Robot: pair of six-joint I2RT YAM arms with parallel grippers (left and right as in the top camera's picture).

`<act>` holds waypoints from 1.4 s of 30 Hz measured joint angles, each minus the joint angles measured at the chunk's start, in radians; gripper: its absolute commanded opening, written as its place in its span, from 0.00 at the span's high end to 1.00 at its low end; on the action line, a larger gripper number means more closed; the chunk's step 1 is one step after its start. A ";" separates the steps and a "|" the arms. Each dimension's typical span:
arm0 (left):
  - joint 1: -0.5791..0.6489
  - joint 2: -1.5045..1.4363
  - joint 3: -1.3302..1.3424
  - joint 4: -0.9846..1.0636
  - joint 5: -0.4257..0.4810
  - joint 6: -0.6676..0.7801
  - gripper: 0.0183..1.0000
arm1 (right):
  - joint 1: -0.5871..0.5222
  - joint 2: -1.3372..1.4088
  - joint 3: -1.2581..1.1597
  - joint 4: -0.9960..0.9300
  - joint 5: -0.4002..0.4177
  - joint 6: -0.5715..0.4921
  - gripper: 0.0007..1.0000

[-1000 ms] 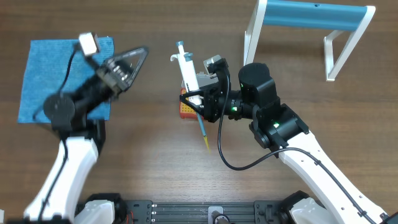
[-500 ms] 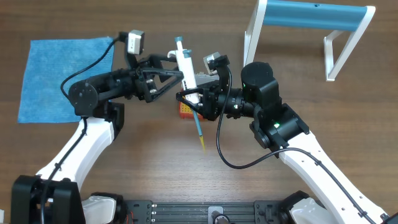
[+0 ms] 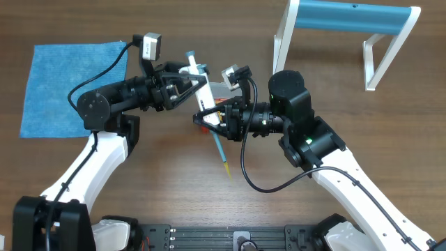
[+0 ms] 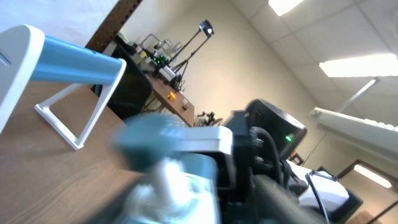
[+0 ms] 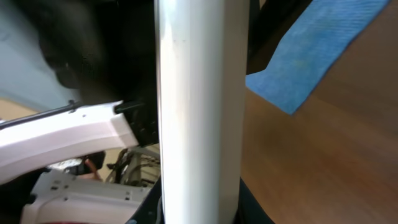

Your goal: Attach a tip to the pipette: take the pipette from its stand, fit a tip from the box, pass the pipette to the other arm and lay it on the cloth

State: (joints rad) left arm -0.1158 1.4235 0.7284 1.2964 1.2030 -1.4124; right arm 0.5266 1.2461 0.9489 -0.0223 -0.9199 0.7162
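Though between two pincers (image 3: 182, 88) (image 3: 210, 118), one pipette (image 3: 205, 96).

The pipette (image 3: 203, 92) is white-bodied with a blue plunger cap, a blue lower shaft and a yellow tip (image 3: 227, 168) fitted at its end; it is off the table and tilted, cap toward the back left, tip toward the arm bases; the right claw (image 3: 207, 116) clamps its lower body and the left claw (image 3: 194, 82) is at its upper body; the blue cloth (image 3: 63, 77) lies flat on the table well apart from it; the stand, white-legged with a blue bar, holds nothing.
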 measured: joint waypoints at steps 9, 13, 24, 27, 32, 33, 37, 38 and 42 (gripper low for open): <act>0.001 -0.002 0.003 -0.002 -0.018 -0.108 0.99 | -0.004 -0.001 0.000 0.000 -0.018 -0.051 0.65; -0.005 -0.002 0.005 -0.074 -0.016 -0.063 0.99 | -0.003 0.000 0.000 -0.013 -0.006 -0.021 0.23; -0.001 -0.011 0.032 -1.027 -0.248 0.237 0.99 | -0.058 0.016 -0.002 -0.320 0.059 -0.032 0.22; 0.003 -0.006 0.026 -1.234 -0.446 0.353 0.99 | -0.080 0.014 -0.001 -0.371 0.067 -0.061 0.22; 0.020 0.000 0.039 -1.375 -0.636 0.520 0.99 | -0.087 0.012 -0.001 -0.394 0.074 -0.086 0.22; 0.029 0.000 0.051 -1.428 -0.658 0.549 0.99 | -0.087 0.012 -0.001 -0.393 0.075 -0.087 0.22; 0.136 0.000 0.186 -1.800 -0.711 0.677 0.99 | -0.087 0.012 -0.001 -0.396 0.080 -0.094 0.22; 0.171 0.000 0.225 -1.864 -0.727 0.717 0.99 | -0.087 0.012 -0.001 -0.396 0.081 -0.094 0.22; 0.343 0.016 0.500 -2.242 -0.792 0.887 0.99 | -0.087 0.012 -0.001 -0.397 0.115 -0.095 0.22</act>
State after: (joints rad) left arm 0.2268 1.4399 1.2285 -0.9451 0.4114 -0.5259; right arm 0.4400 1.2583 0.9482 -0.4191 -0.8051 0.6212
